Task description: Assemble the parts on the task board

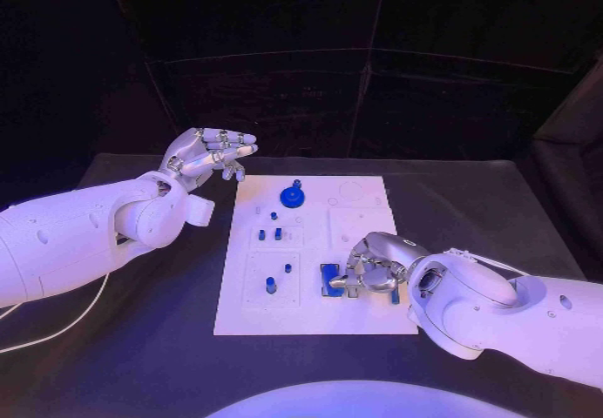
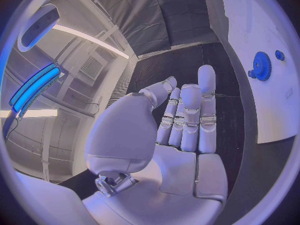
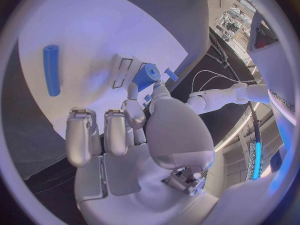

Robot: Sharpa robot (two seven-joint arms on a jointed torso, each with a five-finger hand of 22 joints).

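The right hand [image 1: 367,272] is raised over the board's [image 1: 308,318] near right part, fingers pinching a blue part [image 1: 332,280]. The left hand [image 1: 207,154] hovers over bare desk [image 1: 164,348] beyond the far left corner, holding nothing, fingers loosely curled. A gear [image 1: 293,197] lies near the far edge.

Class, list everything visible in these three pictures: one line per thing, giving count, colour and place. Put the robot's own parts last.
Table: one, black, under everything.
Task board: one, white, at the table's middle.
Gear: one, blue, at the board's far end.
Small pegs: several, blue, standing in the board's left half.
Cylinder: one, blue, at the right hand's fingertips.
Tube: one, blue, lying on the board in the right wrist view.
Cable: one, white, on the table's left.
Left hand: silver, raised beyond the board's far left corner, holding nothing.
Right hand: silver, raised over the board, fingertips at the cylinder.
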